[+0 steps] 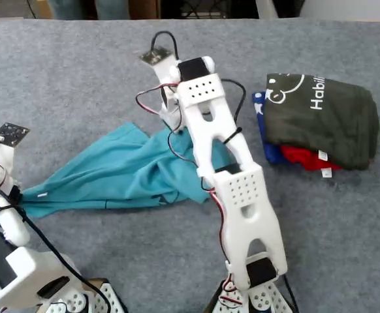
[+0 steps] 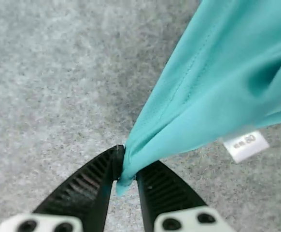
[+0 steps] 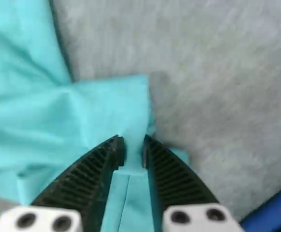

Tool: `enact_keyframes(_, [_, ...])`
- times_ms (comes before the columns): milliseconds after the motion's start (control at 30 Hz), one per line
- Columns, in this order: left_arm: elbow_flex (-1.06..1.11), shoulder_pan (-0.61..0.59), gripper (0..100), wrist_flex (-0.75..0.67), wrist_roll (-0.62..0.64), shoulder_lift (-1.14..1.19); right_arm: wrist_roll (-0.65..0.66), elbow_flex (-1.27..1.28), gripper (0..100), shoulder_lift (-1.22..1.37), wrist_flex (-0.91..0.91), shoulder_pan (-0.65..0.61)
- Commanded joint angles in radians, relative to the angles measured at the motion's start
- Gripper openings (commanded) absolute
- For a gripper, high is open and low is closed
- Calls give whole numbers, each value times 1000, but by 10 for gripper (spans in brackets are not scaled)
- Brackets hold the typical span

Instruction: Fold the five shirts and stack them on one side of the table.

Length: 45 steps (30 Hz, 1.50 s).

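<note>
the step in hand looks like stretching out the teal shirt [image 1: 125, 169] before its first fold, with three folded and stacked. the left gripper [image 2: 126, 164] is clamped on a bunched corner of the shirt, and the cloth runs away from its tips in a taut band toward the other arm; a white label [image 2: 245, 145] hangs from the cloth just past the tips. the right gripper [image 3: 131, 147] sits at the shirt's far end with its tips nearly together and a ridge of teal cloth caught between them, so i judge it pinched on the shirt too, close to an edge where bare table [image 3: 217, 72] begins. the finished stack [image 1: 320, 120] lies beyond the right gripper, on the side away from the left one, well apart from the teal cloth. next, i'd say, the two need to draw apart evenly to flatten the cloth on the table, then carry one edge over. counted: four shirts, namely one teal, and in the stack one olive shirt [image 1: 333, 124] on top, one red shirt [image 1: 304, 156] and one blue shirt [image 1: 263, 124] under it; two arms; three labels.
</note>
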Motion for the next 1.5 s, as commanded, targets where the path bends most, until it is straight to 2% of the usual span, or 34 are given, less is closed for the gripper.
enact_keyframes(0, [-13, 2, 30, -12, 12, -28, -3, 200, 74, -107, -2, 18])
enact_keyframes(100, [-13, 2, 30, -12, 12, -28, -2, 318, 72, -111, -3, 43])
enact_keyframes(367, [-13, 2, 30, -12, 12, -28, 101, 538, 71, -163, 0, 141])
enact_keyframes(567, [-13, 2, 30, -11, 12, -28, 181, 631, 80, -199, -2, 155])
enact_keyframes(733, [-13, 2, 30, -12, 12, -28, 137, 498, 234, -245, 5, 238])
enact_keyframes(833, [-2, 2, 30, -17, 12, -28, 138, 450, 266, -303, 6, 270])
enact_keyframes(1000, [2, 5, 30, -18, 12, -28, 137, 472, 262, -447, 6, 235])
enact_keyframes(1167, [8, 35, 30, -18, 12, -28, 120, 410, 262, -490, -26, 115])
enact_keyframes(1300, [24, 42, 30, -20, 11, -28, 6, 309, 262, -372, -71, 68])
enact_keyframes(1467, [24, 44, 30, -20, 11, -28, -106, 180, 262, -105, -52, 44])
